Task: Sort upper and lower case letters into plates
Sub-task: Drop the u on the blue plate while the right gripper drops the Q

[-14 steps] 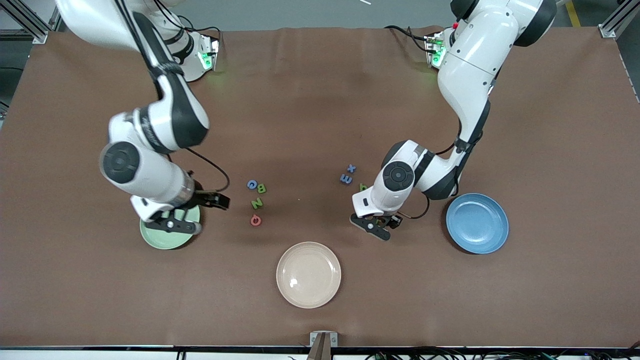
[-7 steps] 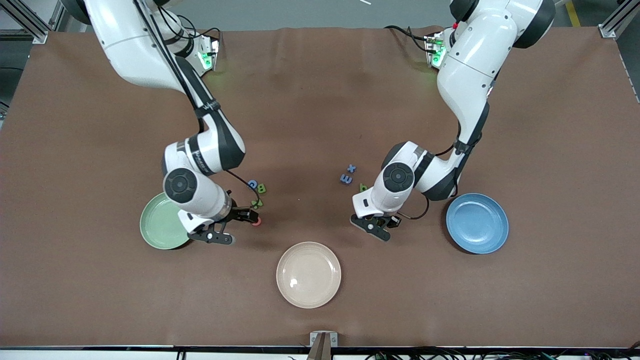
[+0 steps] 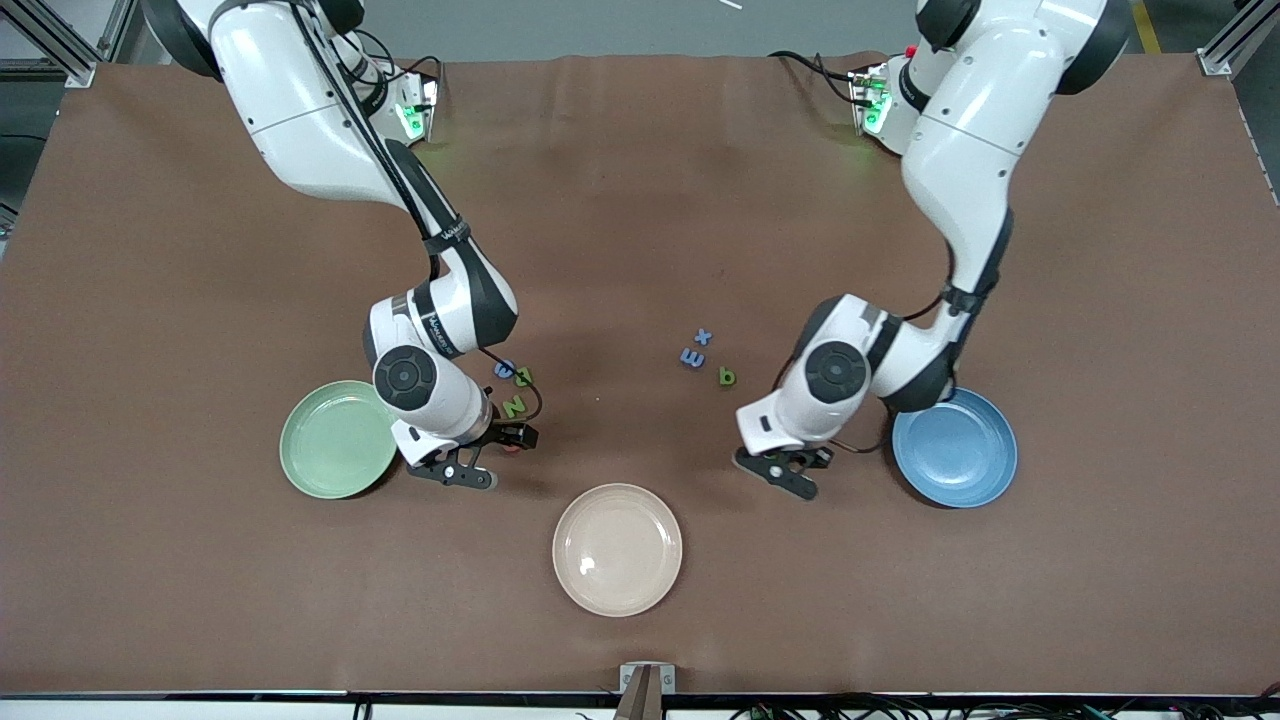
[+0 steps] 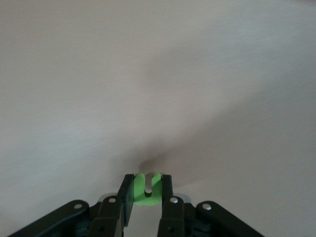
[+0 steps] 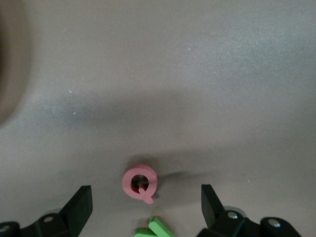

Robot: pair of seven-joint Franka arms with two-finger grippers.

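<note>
My left gripper [image 4: 147, 185] is shut on a small green letter [image 4: 146, 189] and hangs above bare mat next to the blue plate [image 3: 954, 446]; in the front view this gripper [image 3: 795, 468] hides the letter. My right gripper [image 5: 146, 200] stands open low over the pinkish-red Q [image 5: 140, 182], one finger on each side and not touching it, with the green Z [image 5: 156, 228] close by. From the front, the right gripper [image 3: 500, 446] sits beside the light green plate [image 3: 338, 438], which holds nothing. The Q [image 3: 513, 447] is mostly covered there.
A blue letter [image 3: 505, 369], a green B [image 3: 523, 377] and the green Z [image 3: 513, 406] lie just beside the right gripper. A blue x [image 3: 704, 337], blue E [image 3: 692, 357] and green letter [image 3: 727, 376] lie mid-table. A cream plate [image 3: 617, 549] sits nearest the front camera.
The right arm swung from above the light green plate to over the Q, still open. The left gripper shut on the green letter and shifted with it toward the blue plate.
</note>
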